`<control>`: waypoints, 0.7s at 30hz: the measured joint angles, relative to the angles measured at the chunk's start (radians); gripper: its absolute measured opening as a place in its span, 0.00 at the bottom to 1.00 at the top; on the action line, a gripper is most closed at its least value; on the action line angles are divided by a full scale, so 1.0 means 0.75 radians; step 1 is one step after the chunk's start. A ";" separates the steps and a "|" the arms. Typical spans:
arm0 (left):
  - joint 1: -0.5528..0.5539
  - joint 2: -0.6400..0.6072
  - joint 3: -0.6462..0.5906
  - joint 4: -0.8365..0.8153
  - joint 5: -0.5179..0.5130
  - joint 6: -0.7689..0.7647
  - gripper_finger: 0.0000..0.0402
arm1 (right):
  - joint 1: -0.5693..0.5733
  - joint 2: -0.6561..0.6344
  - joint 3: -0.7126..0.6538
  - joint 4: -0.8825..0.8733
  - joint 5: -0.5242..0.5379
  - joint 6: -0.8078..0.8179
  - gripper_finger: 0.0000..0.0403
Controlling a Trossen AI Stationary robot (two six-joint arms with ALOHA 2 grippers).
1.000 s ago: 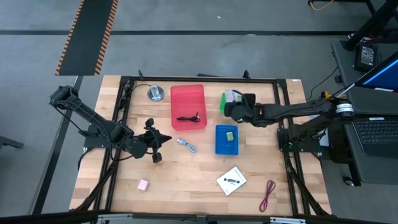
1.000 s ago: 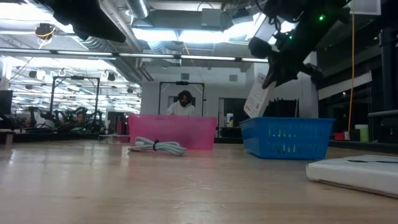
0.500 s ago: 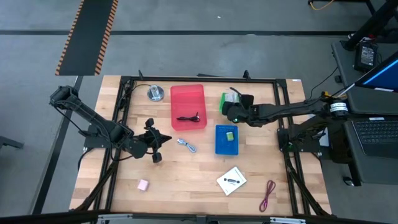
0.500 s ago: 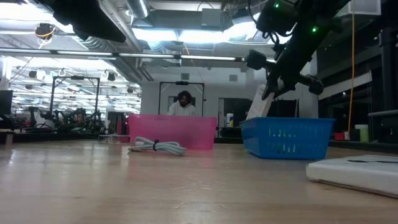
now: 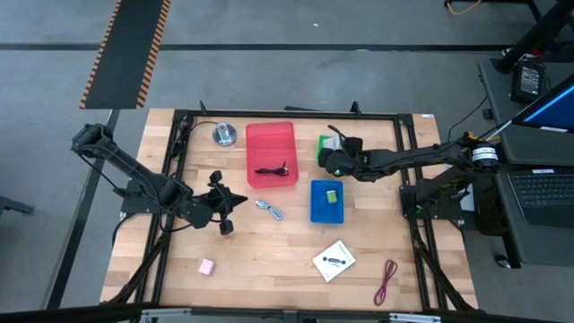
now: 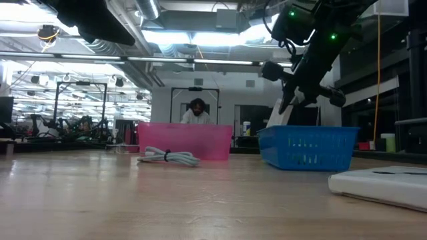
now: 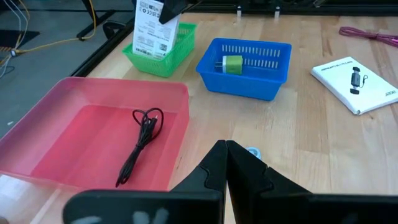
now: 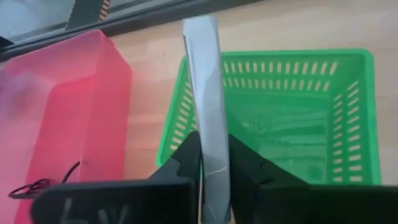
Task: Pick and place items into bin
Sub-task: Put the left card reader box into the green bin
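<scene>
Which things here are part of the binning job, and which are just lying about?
Job: right tool holding white card over green bin; card on table; pink cube; red cord; silvery cable; red bin; blue bin.
Lying about: metal disc.

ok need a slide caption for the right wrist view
Right pincer holding a white card upright over the green basket, beside the red bin.

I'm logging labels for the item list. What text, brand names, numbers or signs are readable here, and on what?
None can be read.
White card held by the right pincer over the green basket: printed lines and codes, too small.
White card on the table: only a black mark.
</scene>
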 joint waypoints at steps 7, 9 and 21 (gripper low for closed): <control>0.000 0.000 0.000 -0.001 0.009 0.000 0.01 | -0.001 0.000 0.000 -0.001 -0.002 -0.041 0.17; 0.000 0.000 0.000 0.000 0.024 0.000 0.01 | -0.005 0.000 0.000 -0.002 0.004 -0.055 0.20; 0.000 0.000 0.000 -0.001 0.041 0.000 0.01 | -0.050 -0.001 0.001 -0.015 0.025 -0.286 0.24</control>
